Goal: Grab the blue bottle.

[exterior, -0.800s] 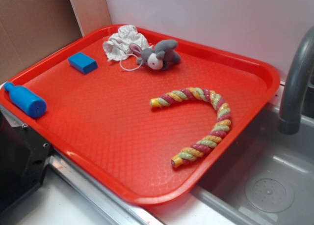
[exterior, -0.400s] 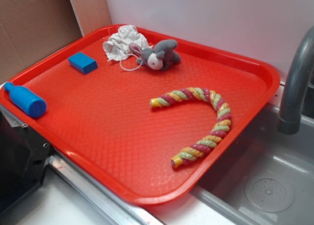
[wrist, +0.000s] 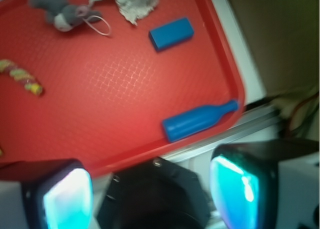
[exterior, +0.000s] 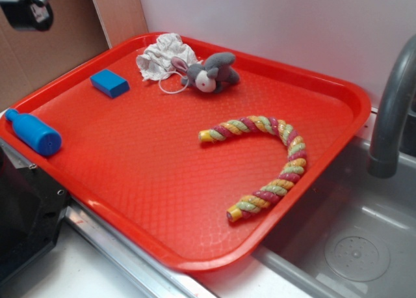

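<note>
Since the earlier frames my arm has come into sight at the top left corner of the exterior view, where a dark piece of it [exterior: 26, 5] now shows above the cardboard; nothing on the tray has shifted. From the wrist camera I see my gripper [wrist: 150, 189] with its two fingers [wrist: 67, 196] spread wide and nothing between them, hanging above the near edge of the red tray [exterior: 195, 259]. The blue bottle [exterior: 34, 133] lies on its side at the tray's left edge, against the rim, neck pointing toward the corner; in the wrist view it [wrist: 197, 121] sits just above the gap between my fingers, apart from them. A flat blue block [exterior: 109, 82] rests further in, well apart from the bottle. Near the far edge lie a crumpled white cloth [exterior: 164, 54] and a grey stuffed toy [exterior: 211, 71], touching each other. A twisted, curved rope [exterior: 270, 161] lies toward the right side. A grey faucet [exterior: 390, 116] stands over the sink [exterior: 351, 246] beside the tray.
</note>
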`<state>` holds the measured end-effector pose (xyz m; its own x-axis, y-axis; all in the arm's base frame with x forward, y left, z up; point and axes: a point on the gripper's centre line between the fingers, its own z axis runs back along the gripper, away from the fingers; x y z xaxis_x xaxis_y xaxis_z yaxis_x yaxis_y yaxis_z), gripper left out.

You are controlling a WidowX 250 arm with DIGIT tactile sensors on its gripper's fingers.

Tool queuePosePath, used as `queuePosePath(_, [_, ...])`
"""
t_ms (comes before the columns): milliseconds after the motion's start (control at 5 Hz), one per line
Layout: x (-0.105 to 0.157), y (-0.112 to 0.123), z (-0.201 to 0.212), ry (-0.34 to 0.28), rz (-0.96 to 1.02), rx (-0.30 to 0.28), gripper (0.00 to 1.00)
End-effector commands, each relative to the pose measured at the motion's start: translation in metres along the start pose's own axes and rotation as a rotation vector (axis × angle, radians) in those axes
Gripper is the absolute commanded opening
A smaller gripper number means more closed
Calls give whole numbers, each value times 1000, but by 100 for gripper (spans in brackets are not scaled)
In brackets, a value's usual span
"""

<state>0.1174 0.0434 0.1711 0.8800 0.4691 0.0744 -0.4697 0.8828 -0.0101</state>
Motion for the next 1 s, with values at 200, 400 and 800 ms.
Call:
queuePosePath(200, [-11, 35, -95, -37, 509, -108, 100])
queuePosePath(400, [-8, 46, -109, 3, 537, -110, 100])
queuePosePath(800, [-8, 46, -109, 3, 537, -110, 100])
